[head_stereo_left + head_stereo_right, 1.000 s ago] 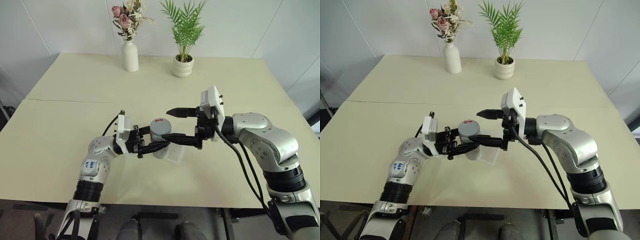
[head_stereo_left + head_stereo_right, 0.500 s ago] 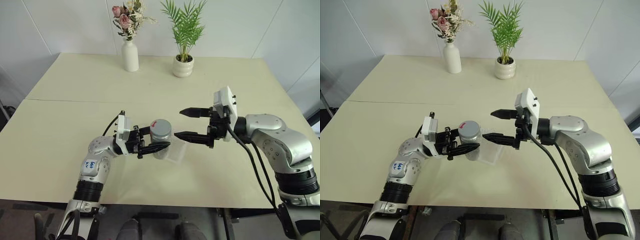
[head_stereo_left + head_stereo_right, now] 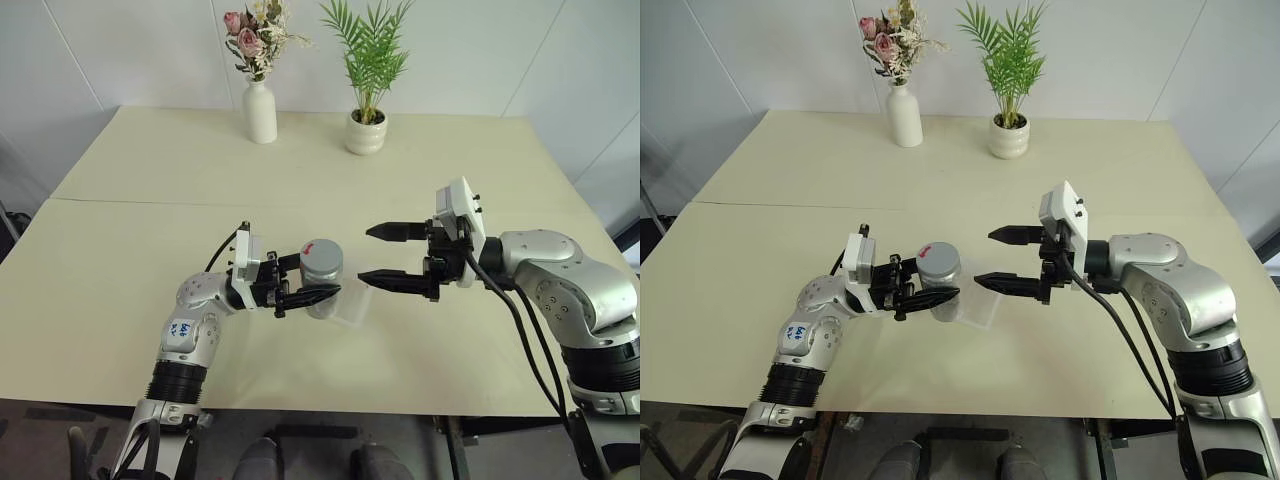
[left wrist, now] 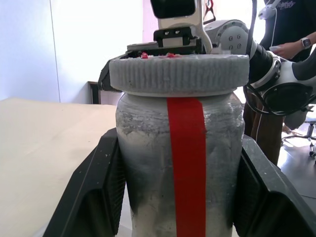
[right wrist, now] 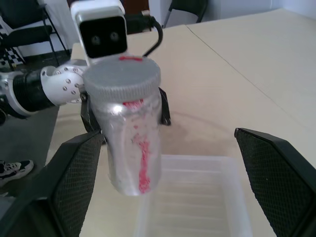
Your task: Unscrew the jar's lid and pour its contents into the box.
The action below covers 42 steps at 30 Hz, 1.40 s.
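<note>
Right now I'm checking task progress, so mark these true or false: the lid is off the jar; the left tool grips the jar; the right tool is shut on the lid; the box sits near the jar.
1. The greyish-white ridged screw lid is off. False: it sits on the jar.
2. The left tool grips the small clear plastic jar. True.
3. The right tool is shut on the lid. False: it is open, apart from it.
4. The shallow clear plastic box sits near the jar. True.

Table (box, vase, pot)
</note>
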Motion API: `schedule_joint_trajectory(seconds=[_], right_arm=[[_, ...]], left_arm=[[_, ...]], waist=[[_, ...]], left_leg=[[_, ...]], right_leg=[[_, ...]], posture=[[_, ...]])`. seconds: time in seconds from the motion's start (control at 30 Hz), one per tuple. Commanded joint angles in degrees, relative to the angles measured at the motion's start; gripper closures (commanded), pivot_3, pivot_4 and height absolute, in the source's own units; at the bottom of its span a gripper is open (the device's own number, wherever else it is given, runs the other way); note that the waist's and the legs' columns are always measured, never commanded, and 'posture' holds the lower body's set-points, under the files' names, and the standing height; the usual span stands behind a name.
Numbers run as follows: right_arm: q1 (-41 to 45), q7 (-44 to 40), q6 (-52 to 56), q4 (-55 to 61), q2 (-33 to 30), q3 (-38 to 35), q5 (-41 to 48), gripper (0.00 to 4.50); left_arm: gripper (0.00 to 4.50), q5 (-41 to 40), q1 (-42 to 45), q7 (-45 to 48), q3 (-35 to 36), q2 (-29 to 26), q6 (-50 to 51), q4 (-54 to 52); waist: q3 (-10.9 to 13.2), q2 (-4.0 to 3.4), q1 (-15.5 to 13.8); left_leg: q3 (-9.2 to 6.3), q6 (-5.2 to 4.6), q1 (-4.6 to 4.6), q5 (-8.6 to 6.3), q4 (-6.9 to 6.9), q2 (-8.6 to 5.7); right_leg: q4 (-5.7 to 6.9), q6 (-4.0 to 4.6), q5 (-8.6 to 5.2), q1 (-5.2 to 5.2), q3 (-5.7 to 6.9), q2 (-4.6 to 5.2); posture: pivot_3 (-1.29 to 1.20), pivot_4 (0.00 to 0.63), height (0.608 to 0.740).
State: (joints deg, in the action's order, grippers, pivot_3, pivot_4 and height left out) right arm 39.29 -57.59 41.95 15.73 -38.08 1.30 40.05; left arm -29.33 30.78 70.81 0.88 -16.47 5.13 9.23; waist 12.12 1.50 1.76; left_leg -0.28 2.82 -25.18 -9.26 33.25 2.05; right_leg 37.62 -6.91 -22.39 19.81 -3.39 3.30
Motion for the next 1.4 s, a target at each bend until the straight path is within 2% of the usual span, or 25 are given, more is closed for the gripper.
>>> schedule_joint_trajectory(seconds=[0.03, 0.5, 0.83, 1.4], right_arm=[[2.1, 1.4, 1.1, 3.8, 1.9, -0.7, 2.7, 0.02], [6.0, 4.6, -0.9, 1.4, 9.8, 5.6, -1.6, 0.02], [7.1, 4.5, -3.4, -2.6, 12.7, 5.9, -5.1, 0.02], [5.5, 2.8, -3.1, -1.9, 10.0, 3.5, -4.3, 0.02]], left_arm=[[2.10, -1.1, -0.2, 0.4, 0.0, 0.0, -0.6, -1.9], [2.10, -1.2, -0.6, -0.2, -0.2, 0.4, -0.6, -2.5], [2.10, -1.4, -0.3, -0.4, -0.3, 0.4, -0.2, -2.8], [2.10, -1.5, 0.0, -0.5, -0.2, 0.1, 0.4, -3.1]], waist=[[0.0, 0.00, -0.1], [0.0, 0.00, 0.0], [0.0, 0.00, 0.0], [0.0, 0.00, -0.1]], left_leg=[[-0.01, 0.00, 0.00, 0.00, 0.00, 0.01], [-0.01, 0.00, -0.01, 0.00, 0.00, -0.01], [-0.01, 0.00, -0.01, 0.00, -0.02, 0.00], [0.00, 0.00, -0.01, 0.00, -0.01, -0.01]], right_leg=[[0.00, 0.00, 0.00, 0.00, 0.01, 0.00], [0.00, 0.00, 0.00, 0.00, 0.02, 0.02], [0.02, 0.00, 0.00, 0.03, 0.02, 0.01], [0.02, 0.00, 0.00, 0.02, 0.02, 0.02]], posture=[[0.00, 0.150, 0.740], [0.00, 0.150, 0.740], [0.00, 0.150, 0.740], [0.00, 0.150, 0.740]])
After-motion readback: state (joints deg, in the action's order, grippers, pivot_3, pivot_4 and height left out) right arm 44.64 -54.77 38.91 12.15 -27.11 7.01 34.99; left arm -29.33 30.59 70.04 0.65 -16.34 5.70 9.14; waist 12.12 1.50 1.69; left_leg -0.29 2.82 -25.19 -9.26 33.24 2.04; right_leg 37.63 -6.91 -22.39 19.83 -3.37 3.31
